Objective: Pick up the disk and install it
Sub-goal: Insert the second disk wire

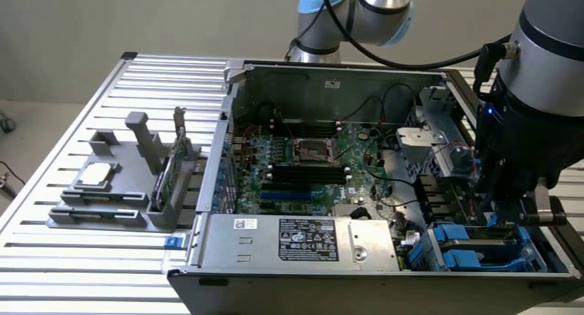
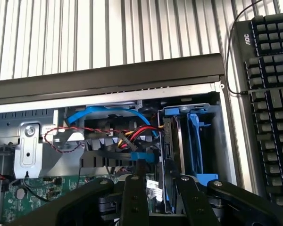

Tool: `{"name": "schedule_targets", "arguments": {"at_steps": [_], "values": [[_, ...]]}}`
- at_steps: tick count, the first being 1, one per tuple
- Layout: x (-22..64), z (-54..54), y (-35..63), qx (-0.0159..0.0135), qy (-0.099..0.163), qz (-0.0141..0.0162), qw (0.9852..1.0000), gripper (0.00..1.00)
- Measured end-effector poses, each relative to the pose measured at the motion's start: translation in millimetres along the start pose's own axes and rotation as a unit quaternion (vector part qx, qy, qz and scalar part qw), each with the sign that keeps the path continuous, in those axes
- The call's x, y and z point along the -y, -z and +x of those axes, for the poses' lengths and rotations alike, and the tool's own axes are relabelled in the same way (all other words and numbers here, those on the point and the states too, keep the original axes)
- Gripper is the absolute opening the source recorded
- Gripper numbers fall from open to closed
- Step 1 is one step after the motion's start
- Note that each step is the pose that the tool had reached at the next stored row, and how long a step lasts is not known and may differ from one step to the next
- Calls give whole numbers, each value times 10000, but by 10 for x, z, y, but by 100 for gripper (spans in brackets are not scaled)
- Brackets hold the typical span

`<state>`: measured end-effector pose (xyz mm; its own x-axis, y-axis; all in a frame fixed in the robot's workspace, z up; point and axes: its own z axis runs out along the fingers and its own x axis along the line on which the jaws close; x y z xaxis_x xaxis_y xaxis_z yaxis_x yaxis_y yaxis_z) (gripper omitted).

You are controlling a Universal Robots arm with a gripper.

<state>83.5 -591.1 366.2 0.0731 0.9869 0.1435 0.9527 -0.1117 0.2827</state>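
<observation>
Black 2-finger gripper (image 2: 162, 195) parted, gripping nothing, above blue-railed silver-grey metal disk (image 2: 172, 155) seated edge-on in open grey computer case (image 1: 273, 76) bay.

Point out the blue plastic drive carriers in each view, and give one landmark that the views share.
Exterior view: the blue plastic drive carriers sit in the open grey computer case, in its corner toward the exterior view's lower right.
Wrist view: the carriers stand upright in the grey metal bay, next to the case's black edge.
Shared landmark: the green motherboard.
</observation>
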Motion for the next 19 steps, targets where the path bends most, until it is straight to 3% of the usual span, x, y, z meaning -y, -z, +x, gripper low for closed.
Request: {"name": "schedule_targets", "arguments": {"at_steps": [11, 15, 17, 19], "values": [[3, 38, -102, 1, 1, 4, 10000, 31], [-5, 39, -126, 3, -3, 26, 10000, 31], [-8, 39, -130, 6, -5, 40, 10000, 28], [-8, 39, -135, 7, -7, 54, 10000, 17]]}}
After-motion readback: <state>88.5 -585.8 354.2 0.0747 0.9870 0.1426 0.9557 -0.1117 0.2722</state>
